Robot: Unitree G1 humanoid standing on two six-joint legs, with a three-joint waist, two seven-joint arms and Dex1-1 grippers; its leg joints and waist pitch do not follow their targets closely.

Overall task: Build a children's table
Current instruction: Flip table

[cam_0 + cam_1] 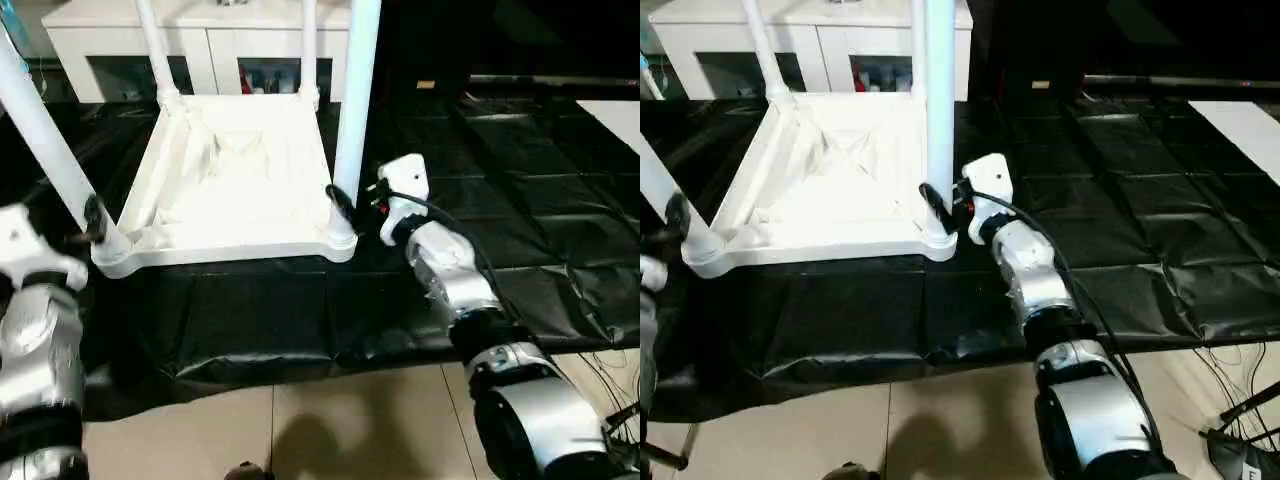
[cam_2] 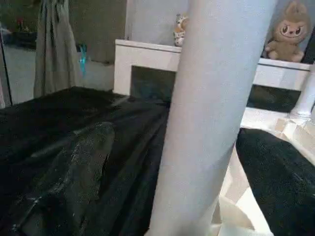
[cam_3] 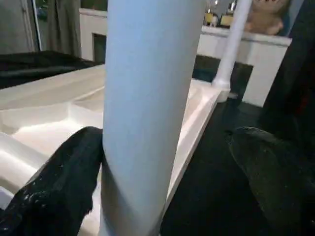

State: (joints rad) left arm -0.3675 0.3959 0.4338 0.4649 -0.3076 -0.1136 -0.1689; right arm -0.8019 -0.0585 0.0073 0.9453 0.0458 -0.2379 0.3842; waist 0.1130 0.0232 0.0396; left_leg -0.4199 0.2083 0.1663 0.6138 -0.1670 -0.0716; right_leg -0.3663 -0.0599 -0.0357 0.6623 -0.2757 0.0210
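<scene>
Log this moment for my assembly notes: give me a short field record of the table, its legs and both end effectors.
tabletop: upside down on black cloth
legs: four upright in corner sockets
left end effector: open, around near-left leg
right end effector: open, around near-right leg
backdrop: white cabinet

1. No text, label, brand, number or sign can be read in these pictures.
</scene>
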